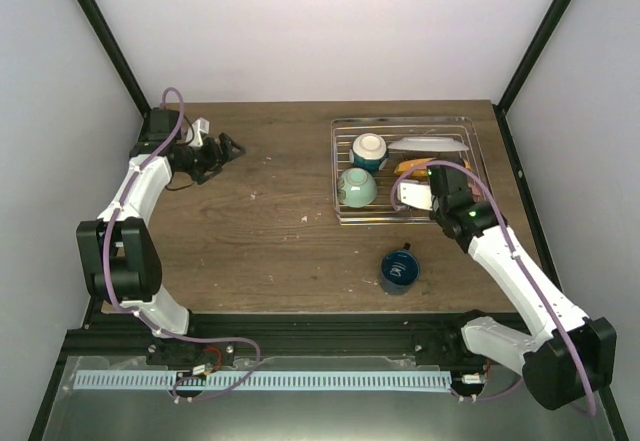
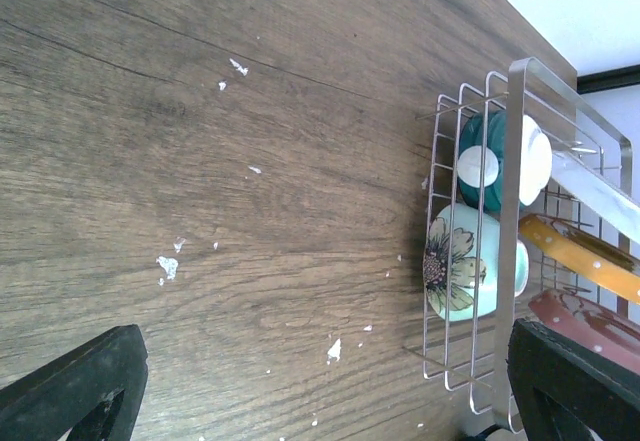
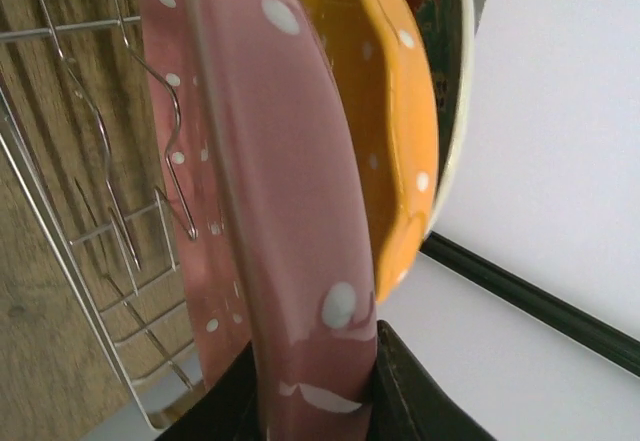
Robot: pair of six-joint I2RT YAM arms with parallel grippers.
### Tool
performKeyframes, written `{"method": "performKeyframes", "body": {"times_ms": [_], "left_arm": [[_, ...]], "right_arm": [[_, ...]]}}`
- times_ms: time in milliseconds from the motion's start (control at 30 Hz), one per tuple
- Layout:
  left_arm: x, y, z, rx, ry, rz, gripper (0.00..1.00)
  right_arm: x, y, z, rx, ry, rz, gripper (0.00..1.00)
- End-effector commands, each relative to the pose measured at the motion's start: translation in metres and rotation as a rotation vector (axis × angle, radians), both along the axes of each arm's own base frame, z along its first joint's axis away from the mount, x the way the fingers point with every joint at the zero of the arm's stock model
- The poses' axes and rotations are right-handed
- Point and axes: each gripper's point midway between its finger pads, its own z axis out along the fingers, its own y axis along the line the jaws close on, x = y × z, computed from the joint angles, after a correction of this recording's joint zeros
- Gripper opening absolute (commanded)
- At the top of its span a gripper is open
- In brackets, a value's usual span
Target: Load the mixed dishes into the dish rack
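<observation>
Two bowls sit upside down in the left part of the dish rack (image 1: pixel 405 213), a rectangular basket of thin shiny wire: the cream bowl with blue outside (image 1: pixel 368 151) at the back, the pale green bowl (image 1: pixel 357 187) in front of it, touching or nearly so. The green one has a flower print near its rim. Right part of the rack holds the scalloped plates on edge. The right gripper (image 3: pixel 318 401) is pinched on the rim of the pink dotted plate (image 3: pixel 290 161), glossy with white spots, which runs alongside an upright wire divider. I can't tell if its lower edge rests on the wires. Just beside it is the orange dotted plate (image 3: pixel 400 111), then the red-and-teal plate (image 3: pixel 440 1) with a cream rim behind. The dark blue mug (image 1: pixel 399 269) stands upright on the wood-grain table (image 1: pixel 270 241), outside the rack, near its front edge. The left gripper (image 1: pixel 225 148) hangs over the far-left table, well apart from the rack, black fingers (image 2: pixel 80 381) spread wide, holding nothing. White flecks (image 2: pixel 168 266) are scattered on the wood.
</observation>
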Motion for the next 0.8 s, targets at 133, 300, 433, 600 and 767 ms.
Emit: {"method": "performKeyframes", "body": {"times_ms": [133,300,433,600,767], "left_arm": [[0.006,0.002,0.002,0.003,-0.008,0.003,1.00],[0.006,0.002,0.001,0.005,-0.004,0.000,1.00],[0.004,0.001,-0.004,0.001,0.008,-0.009,1.00],[0.004,-0.006,-0.005,-0.041,0.011,-0.036,1.00],[0.005,-0.009,-0.004,-0.057,0.003,-0.051,1.00]], "right_arm": [[0.007,0.008,-0.014,0.092,-0.064,-0.010,0.01],[0.007,0.005,-0.023,0.079,-0.070,-0.013,0.18],[0.008,0.006,-0.003,0.101,-0.142,0.000,0.58],[-0.002,0.013,0.002,0.174,-0.102,0.012,0.91],[-0.010,0.047,-0.002,0.391,0.010,0.016,1.00]]}}
